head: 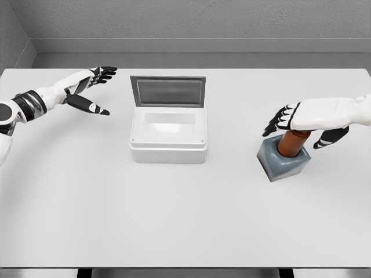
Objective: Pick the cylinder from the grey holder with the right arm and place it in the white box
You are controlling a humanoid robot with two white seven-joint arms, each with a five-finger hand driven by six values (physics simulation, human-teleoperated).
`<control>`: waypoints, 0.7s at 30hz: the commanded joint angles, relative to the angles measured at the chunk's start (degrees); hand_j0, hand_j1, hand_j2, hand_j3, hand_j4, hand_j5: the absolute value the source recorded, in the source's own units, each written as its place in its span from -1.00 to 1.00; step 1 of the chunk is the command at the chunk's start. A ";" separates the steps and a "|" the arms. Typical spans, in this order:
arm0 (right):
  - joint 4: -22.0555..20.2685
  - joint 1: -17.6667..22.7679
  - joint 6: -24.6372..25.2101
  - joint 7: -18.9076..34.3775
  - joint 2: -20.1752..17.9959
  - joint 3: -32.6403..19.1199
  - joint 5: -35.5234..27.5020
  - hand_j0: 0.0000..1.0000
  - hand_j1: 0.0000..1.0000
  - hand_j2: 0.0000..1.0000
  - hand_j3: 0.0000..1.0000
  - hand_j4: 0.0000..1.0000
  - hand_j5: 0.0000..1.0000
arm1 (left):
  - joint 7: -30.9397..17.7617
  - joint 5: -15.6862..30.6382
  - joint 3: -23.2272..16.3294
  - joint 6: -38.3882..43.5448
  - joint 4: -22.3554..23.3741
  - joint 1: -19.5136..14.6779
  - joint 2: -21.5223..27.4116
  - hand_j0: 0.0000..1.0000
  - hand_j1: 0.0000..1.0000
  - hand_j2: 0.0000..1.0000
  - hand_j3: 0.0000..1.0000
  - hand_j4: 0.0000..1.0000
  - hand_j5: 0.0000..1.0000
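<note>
head view: glossy brown cylinder (pixel 293 143) upright in glossy grey block holder (pixel 283 161) on smooth white tabletop (pixel 174 220); right robot hand (pixel 301 123) above it, fingers spread, empty; open-lidded white plastic box (pixel 168 138) well left.

A reddish-brown cylinder (pixel 294 142) stands in a grey holder (pixel 283 162); the box (pixel 168 138) and table (pixel 174 220) are white.

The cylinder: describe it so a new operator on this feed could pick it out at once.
Start at the white table and look to its right side, where the right hand hovers with spread fingers. Directly under it sits a grey holder, and the cylinder stands in it. It is reddish-brown, the only coloured thing; the white box sits further left.
</note>
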 commanded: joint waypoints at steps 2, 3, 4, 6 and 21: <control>0.15 0.00 0.12 0.06 -0.10 -0.42 -0.30 0.62 0.62 0.62 0.62 0.62 0.62 | 0.01 0.29 0.04 0.03 -0.06 0.00 -0.02 1.00 1.00 1.00 1.00 1.00 1.00; 0.15 0.00 0.12 0.41 -0.10 -0.51 -0.30 0.49 0.49 0.49 0.49 0.49 0.49 | 0.01 0.37 0.04 0.03 -0.06 0.00 -0.02 1.00 1.00 1.00 1.00 1.00 1.00; 0.15 0.00 0.12 0.85 -0.01 -0.51 -0.30 0.37 0.37 0.37 0.37 0.37 0.37 | 0.01 0.37 0.04 0.03 -0.06 0.00 -0.02 1.00 1.00 1.00 1.00 1.00 1.00; 0.15 0.00 0.12 0.94 -0.01 -0.60 -0.30 0.21 0.21 0.21 0.21 0.21 0.21 | 0.01 0.29 0.04 0.03 -0.06 0.00 -0.02 1.00 1.00 1.00 1.00 1.00 1.00; 0.06 -0.44 0.12 2.08 -0.36 -0.86 0.06 -0.26 -0.26 -0.26 -0.26 -0.26 -0.26 | 0.01 0.20 0.13 0.03 -1.81 0.18 0.60 1.00 1.00 1.00 1.00 1.00 1.00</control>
